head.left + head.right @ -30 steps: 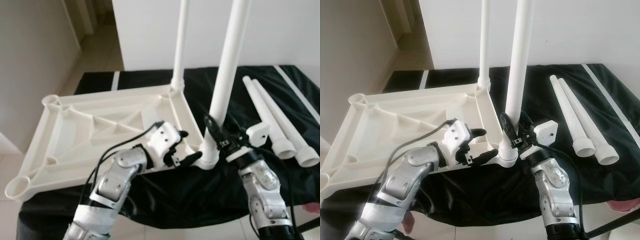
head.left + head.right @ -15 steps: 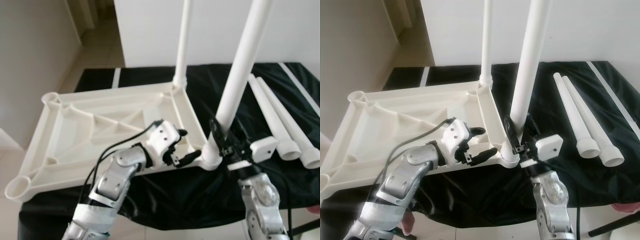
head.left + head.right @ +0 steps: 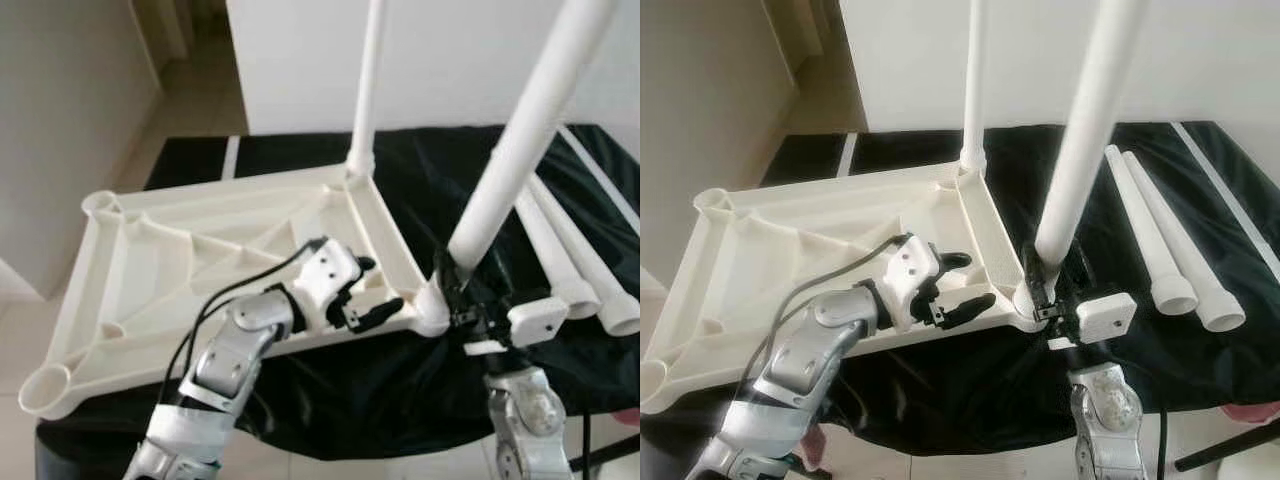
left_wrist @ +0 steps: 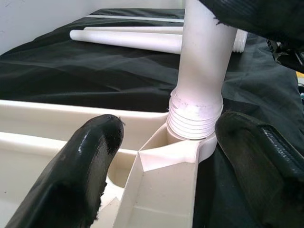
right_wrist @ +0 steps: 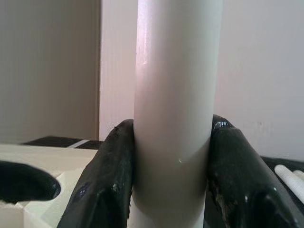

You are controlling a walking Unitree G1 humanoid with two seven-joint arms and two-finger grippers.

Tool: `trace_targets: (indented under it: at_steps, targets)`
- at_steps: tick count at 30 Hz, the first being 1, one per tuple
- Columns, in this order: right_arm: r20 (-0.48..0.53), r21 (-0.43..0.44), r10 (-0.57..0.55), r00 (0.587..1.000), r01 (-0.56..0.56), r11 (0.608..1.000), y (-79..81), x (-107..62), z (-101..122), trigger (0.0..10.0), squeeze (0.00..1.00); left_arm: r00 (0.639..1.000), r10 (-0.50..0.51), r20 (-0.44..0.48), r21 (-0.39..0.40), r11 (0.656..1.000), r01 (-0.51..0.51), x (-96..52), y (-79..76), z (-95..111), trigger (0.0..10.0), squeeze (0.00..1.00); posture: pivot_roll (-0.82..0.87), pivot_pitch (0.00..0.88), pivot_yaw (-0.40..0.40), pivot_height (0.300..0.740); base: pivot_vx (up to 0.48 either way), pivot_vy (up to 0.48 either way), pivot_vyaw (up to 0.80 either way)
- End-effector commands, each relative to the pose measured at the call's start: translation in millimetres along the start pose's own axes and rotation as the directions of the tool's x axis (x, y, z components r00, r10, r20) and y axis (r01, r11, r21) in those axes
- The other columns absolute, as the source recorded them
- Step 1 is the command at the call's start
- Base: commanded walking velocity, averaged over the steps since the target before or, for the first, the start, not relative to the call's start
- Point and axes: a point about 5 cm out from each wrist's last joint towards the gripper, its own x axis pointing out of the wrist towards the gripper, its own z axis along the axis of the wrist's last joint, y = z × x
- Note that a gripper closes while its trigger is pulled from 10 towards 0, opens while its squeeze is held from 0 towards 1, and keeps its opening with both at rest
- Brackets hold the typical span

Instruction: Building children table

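Black cloth covers the desk [image 3: 330, 395], where a cream plastic ribbed tabletop [image 3: 190, 260] lies upside down, with round sockets at its corners. One white tubular plastic leg [image 3: 368, 80] stands upright in the far corner socket. The right end effector [image 3: 1055, 292] is clamped around a second white leg [image 3: 1085, 130], which leans to the right, its threaded end sitting at the near corner socket. The left end effector [image 3: 372, 290] straddles the tabletop's near rim beside that socket, fingers [image 4: 90, 156] spread apart. Two spare white legs [image 3: 1160, 240] lie side by side on the cloth at right.
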Motion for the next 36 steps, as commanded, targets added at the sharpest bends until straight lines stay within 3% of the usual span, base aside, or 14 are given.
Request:
trace_targets:
  at_steps: [1,7,20,23,27,29,31,33,36]
  targets:
    - [-0.201,0.009,-0.077,0.977,0.080,0.997,-12.4,-19.7,-28,10.0,0.00,0.999,0.035,0.001,-0.006,0.999,-0.035,0.0,3.4,-1,10.0,0.00,-0.06,0.062,0.043,0.740,0.000,0.000,0.00]
    - [-0.223,0.078,-0.127,0.966,0.148,0.986,-15.8,-6.3,-30,10.0,0.00,0.999,0.036,0.004,-0.005,0.999,-0.036,1.2,4.6,0,10.0,0.00,-0.06,0.059,0.040,0.740,0.000,0.000,0.00]
    - [-0.197,0.073,-0.085,0.977,0.101,0.992,-1.3,-2.4,-24,10.0,0.00,0.999,0.049,0.007,-0.001,0.999,-0.049,0.0,6.2,1,10.0,0.00,-0.06,0.055,0.032,0.740,0.000,0.000,0.00]
    - [-0.107,0.108,-0.110,0.988,0.122,0.987,-6.1,25.5,1,10.0,0.00,0.999,0.048,0.007,-0.001,0.999,-0.048,0.3,6.7,1,10.0,0.00,-0.06,0.055,0.035,0.740,0.000,0.000,0.00]
    - [-0.075,0.154,-0.142,0.987,0.152,0.976,-10.8,42.2,14,10.0,0.00,0.999,0.045,0.006,0.000,0.999,-0.045,0.9,7.0,1,10.0,0.00,-0.06,0.054,0.035,0.740,0.000,0.000,0.00]
    - [-0.047,0.204,-0.166,0.985,0.172,0.964,-15.3,60.2,30,10.0,0.00,0.999,0.041,0.007,0.002,0.999,-0.041,1.8,7.1,1,10.0,0.00,-0.07,0.053,0.035,0.740,0.000,0.000,0.00]
    - [-0.047,0.204,-0.166,0.985,0.172,0.964,-15.3,60.2,30,10.0,0.00,0.999,0.041,0.007,0.002,0.999,-0.041,1.8,7.1,1,10.0,0.00,-0.07,0.053,0.035,0.740,0.000,0.000,0.00]
    - [-0.054,0.248,-0.178,0.983,0.186,0.951,-17.5,72.9,38,10.0,0.00,0.999,0.039,0.008,0.001,0.999,-0.039,2.8,6.5,1,10.0,0.00,-0.07,0.051,0.032,0.740,0.000,0.000,0.00]
    - [-0.101,0.239,-0.186,0.977,0.205,0.949,-18.9,81.5,36,10.0,0.00,0.999,0.038,0.010,0.000,0.999,-0.038,3.5,5.9,1,10.0,0.00,-0.07,0.050,0.030,0.740,0.000,0.000,0.00]
